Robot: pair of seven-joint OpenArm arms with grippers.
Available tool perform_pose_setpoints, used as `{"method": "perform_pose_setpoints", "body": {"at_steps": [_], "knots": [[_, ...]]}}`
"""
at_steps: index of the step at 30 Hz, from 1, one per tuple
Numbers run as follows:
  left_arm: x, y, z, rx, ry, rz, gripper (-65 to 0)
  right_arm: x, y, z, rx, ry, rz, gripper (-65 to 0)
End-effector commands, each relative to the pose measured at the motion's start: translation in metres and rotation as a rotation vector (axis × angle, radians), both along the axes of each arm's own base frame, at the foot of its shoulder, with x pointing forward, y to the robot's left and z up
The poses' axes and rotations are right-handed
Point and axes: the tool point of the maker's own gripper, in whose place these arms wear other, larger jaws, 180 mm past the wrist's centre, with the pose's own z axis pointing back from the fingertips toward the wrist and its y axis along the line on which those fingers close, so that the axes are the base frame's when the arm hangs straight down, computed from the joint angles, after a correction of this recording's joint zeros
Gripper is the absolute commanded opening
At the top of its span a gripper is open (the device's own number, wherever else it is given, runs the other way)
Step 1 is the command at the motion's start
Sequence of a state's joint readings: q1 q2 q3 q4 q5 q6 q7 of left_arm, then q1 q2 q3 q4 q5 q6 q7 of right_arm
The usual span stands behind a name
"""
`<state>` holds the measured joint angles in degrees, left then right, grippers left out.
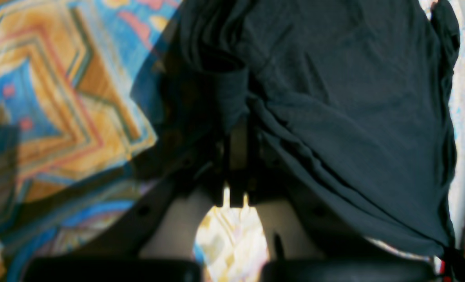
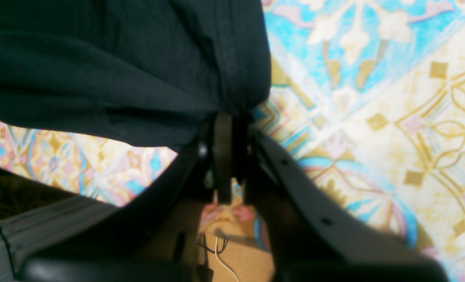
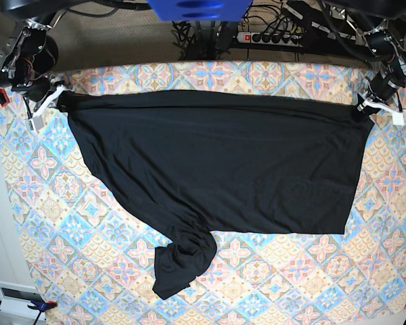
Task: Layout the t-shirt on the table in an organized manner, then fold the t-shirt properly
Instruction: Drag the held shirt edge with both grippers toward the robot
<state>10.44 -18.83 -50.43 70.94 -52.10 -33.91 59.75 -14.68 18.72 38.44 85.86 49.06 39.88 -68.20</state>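
Observation:
The black t-shirt (image 3: 216, 162) lies spread across the patterned table (image 3: 271, 284), its far edge pulled taut between both arms. One sleeve is bunched in a heap near the front (image 3: 183, 261). In the base view my left gripper (image 3: 363, 105) is shut on the shirt's far right corner, and my right gripper (image 3: 59, 95) is shut on the far left corner. The left wrist view shows the t-shirt (image 1: 334, 98) gathered into the shut left gripper (image 1: 238, 129). In the right wrist view the t-shirt (image 2: 118, 66) bunches where the right gripper (image 2: 228, 117) pinches it.
A power strip and cables (image 3: 277, 35) lie on the floor behind the table. A white box (image 3: 17, 298) sits off the table's front left corner. The table's far edge runs just behind both grippers.

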Motion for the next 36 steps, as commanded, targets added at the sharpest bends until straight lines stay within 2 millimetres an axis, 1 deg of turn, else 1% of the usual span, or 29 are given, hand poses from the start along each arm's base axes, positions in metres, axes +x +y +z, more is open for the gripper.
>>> {"method": "perform_pose_setpoints", "body": {"at_steps": [1,3,5,8,11,14,21,26,29,34,36], "knots": [[0.002,0.018,0.018,0.040,-0.046,0.015,-65.0,0.010,-0.007,0.015,-0.006,-0.055,0.000,-63.6],[-0.009,0.023,0.020,0.032,-0.046,0.023,-65.0,0.013,-0.002,0.019,0.027,-0.078,-0.001,-63.6],[-0.020,0.032,0.023,0.032,-0.045,0.049,-65.0,0.006,-0.001,0.016,0.036,-0.065,-0.003,-63.6],[-0.039,0.043,0.021,0.042,-0.018,0.084,-65.0,-0.003,-0.001,0.012,0.036,-0.042,-0.003,-63.6],[-0.056,0.046,0.017,0.047,0.017,0.091,-65.0,-0.011,0.000,0.007,0.037,-0.020,-0.001,-63.6],[-0.067,0.046,0.013,0.050,0.044,0.091,-65.0,-0.020,0.000,0.003,0.037,0.003,-0.001,-63.6],[-0.081,0.045,0.007,0.047,0.075,0.093,-65.0,-0.031,0.000,-0.002,0.036,0.031,0.000,-63.6],[-0.082,0.044,0.006,0.045,0.081,0.089,-64.7,-0.033,0.000,-0.002,0.034,0.035,0.001,-63.1],[-0.082,0.042,0.006,0.044,0.091,0.075,-61.6,-0.033,0.000,-0.002,0.034,0.035,0.001,-60.9],[-0.076,0.036,0.022,0.091,0.091,0.005,-50.4,-0.032,-0.001,-0.001,0.031,0.030,-0.003,-54.6],[-0.085,0.041,0.024,0.109,0.104,0.010,-45.7,-0.029,0.001,0.009,0.004,0.005,0.021,-53.2]]}}
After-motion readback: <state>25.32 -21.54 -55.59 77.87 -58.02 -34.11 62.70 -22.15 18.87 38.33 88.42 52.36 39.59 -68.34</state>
